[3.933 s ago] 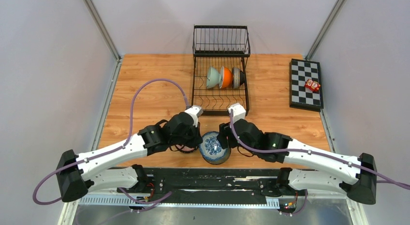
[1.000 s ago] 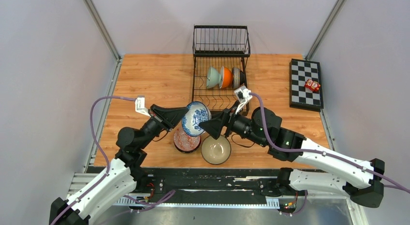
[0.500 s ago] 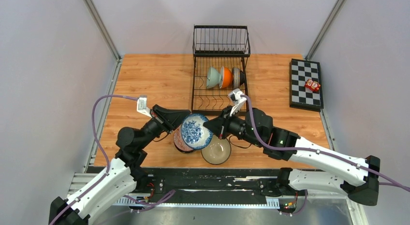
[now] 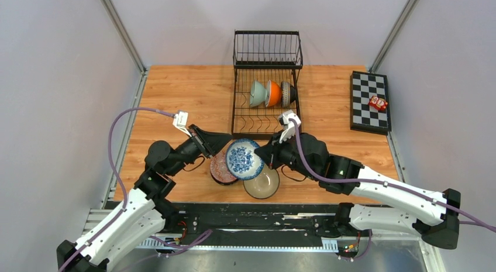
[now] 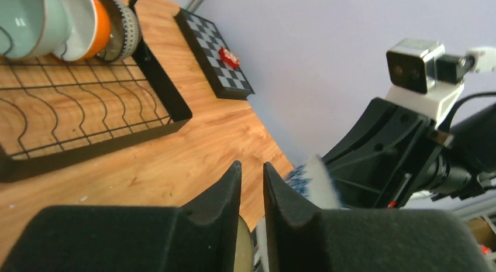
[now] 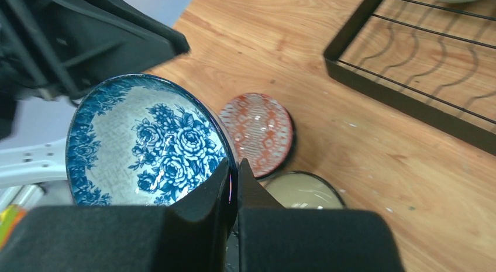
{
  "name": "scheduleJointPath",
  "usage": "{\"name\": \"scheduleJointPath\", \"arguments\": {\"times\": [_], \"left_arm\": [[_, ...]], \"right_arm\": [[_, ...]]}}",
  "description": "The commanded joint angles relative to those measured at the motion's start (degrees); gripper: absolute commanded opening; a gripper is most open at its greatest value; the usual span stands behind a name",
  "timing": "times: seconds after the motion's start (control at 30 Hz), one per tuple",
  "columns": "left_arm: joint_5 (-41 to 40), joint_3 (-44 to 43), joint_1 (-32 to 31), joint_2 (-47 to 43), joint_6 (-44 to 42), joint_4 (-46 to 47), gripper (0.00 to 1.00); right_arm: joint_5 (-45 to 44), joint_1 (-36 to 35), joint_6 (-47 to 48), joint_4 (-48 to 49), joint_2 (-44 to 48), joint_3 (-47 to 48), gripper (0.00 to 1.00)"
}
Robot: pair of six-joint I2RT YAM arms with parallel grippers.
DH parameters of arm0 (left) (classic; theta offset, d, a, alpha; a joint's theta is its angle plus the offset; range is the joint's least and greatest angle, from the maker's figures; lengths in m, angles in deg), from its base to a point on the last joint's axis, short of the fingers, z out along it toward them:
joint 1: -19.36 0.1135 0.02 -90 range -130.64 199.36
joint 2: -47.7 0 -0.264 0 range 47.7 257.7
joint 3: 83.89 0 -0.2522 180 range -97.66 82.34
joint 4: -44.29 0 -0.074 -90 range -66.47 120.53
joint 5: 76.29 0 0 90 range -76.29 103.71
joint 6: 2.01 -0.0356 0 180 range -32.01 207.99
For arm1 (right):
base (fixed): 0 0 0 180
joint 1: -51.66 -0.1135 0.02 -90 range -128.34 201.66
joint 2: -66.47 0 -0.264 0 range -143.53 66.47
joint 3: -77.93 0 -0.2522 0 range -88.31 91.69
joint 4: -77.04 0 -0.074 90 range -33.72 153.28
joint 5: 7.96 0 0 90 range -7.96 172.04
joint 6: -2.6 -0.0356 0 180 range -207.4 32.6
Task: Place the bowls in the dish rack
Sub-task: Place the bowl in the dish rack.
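A blue-and-white floral bowl (image 4: 244,159) (image 6: 146,143) hangs tilted above the table, and my right gripper (image 4: 270,157) (image 6: 234,167) is shut on its right rim. My left gripper (image 4: 222,139) (image 5: 251,167) sits just left of that bowl, apart from it, its jaws slightly open with nothing between them. The bowl's blurred rim (image 5: 313,178) shows to the right of the left fingers. Under it, a red-patterned bowl (image 4: 221,168) (image 6: 260,131) and a cream bowl (image 4: 263,183) (image 6: 304,191) sit on the table. The black wire dish rack (image 4: 237,117) (image 5: 88,146) (image 6: 409,102) stands behind.
In the rack's lower tray a pale green bowl (image 4: 257,93), an orange bowl (image 4: 272,93) and a dark patterned bowl (image 4: 286,93) stand on edge. A checkered board (image 4: 369,117) with a small red toy (image 4: 378,103) lies at the right edge.
The left gripper has lifted the blue-and-white bowl and let go of it. The right gripper has shut on its rim and now holds it alone, higher up.
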Motion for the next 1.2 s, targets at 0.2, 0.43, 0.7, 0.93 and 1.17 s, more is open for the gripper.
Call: {"name": "scheduleJointPath", "arguments": {"times": [0.2,0.43,0.7,0.93,1.17], "left_arm": [[-7.7,-12.9,-0.1,-0.5,-10.8,-31.0,0.58],[-2.2,-18.1,-0.1,4.2,-14.0,-39.4,0.71],[-4.9,-19.3,-3.5,6.7,-15.5,-44.0,0.73],[-11.6,-19.6,-10.7,10.2,-14.3,-42.7,0.74],[-16.2,-18.1,-11.9,12.6,-12.5,-39.7,0.73]], "right_arm": [[-13.9,-0.1,9.8,-10.4,0.5,4.6,0.03],[-17.7,-0.2,14.5,-13.9,-3.8,8.6,0.03],[-20.6,-0.5,16.8,-18.0,-10.6,14.1,0.03],[-21.5,-2.0,16.9,-19.5,-16.4,19.1,0.03],[-23.2,-3.7,16.5,-20.4,-19.6,21.9,0.03]]}}
